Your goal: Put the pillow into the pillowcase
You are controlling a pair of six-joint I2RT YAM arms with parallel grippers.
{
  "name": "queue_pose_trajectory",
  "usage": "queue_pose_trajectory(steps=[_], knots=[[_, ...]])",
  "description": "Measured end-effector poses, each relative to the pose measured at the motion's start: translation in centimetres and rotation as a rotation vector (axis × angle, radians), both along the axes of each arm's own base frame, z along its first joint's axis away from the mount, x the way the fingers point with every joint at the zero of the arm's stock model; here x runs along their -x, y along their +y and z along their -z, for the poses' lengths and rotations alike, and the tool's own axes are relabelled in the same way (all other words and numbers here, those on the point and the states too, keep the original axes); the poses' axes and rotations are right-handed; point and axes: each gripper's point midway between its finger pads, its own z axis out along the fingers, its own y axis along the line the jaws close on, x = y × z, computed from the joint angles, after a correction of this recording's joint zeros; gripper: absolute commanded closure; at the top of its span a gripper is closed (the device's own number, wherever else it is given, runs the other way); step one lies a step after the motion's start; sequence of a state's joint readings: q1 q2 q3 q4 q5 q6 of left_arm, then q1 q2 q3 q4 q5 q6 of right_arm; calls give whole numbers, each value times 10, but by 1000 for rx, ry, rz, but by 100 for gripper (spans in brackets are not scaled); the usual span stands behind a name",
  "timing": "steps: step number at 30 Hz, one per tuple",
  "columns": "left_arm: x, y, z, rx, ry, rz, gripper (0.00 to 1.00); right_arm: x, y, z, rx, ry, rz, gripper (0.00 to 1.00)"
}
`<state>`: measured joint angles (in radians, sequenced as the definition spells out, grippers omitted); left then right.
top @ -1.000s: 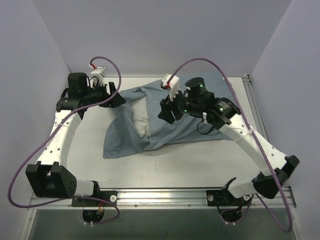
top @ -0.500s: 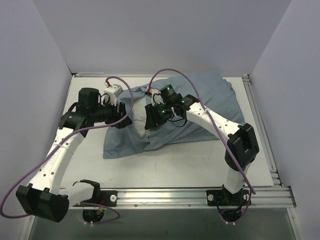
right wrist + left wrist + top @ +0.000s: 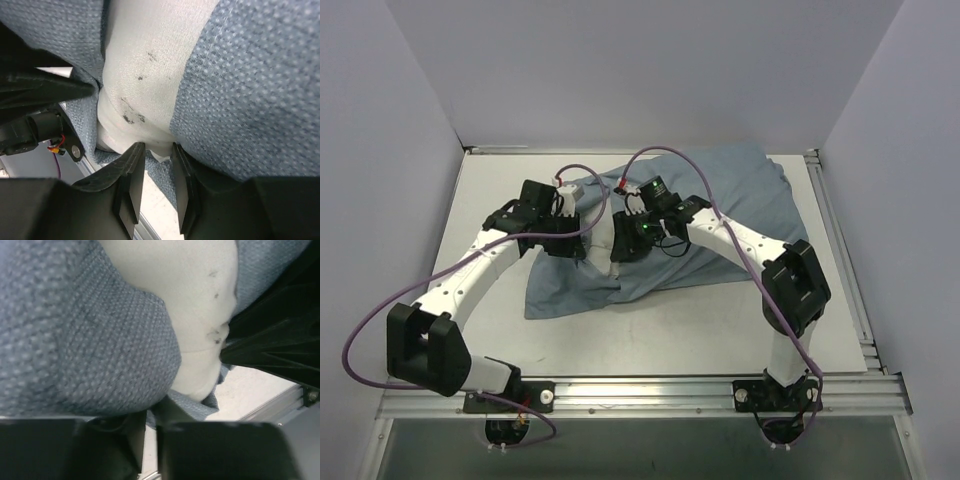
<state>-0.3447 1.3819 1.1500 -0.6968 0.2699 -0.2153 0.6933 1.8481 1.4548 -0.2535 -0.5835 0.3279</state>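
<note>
From where I stand, the left end effector [image 3: 572,240] sits low at the left lip of the pillowcase [image 3: 720,210]. Its wrist view shows its jaws close together but is too dark to tell whether they have cloth. Just right of it, a white end of the pillow [image 3: 145,65] pokes out of the mouth, and the rest seems to fill the plump sack lying across the counter [image 3: 650,330]. Next comes the right end effector [image 3: 622,248], its jaws a narrow gap apart at the hem, with nothing clearly caught. The danger, I think, is a jaw pinching pillow along with cloth and dragging it back out, or the two close-set wrists knocking together.
</note>
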Motion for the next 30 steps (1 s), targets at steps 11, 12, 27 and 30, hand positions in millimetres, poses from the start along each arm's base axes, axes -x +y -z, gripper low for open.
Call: queue_pose_trajectory(steps=[11, 12, 27, 30], knots=[[38, -83, -119, 618, -42, 317, 100, -26, 18, 29, 47, 42, 85, 94], [41, -86, -133, 649, -65, 341, 100, -30, 20, 31, 50, 45, 99, 96], [36, -36, -84, 564, -57, 318, 6, -24, -45, -62, 76, -92, 134, 65], [26, -14, -81, 540, -79, 268, 11, -17, -61, -87, 110, -205, 120, 64]])
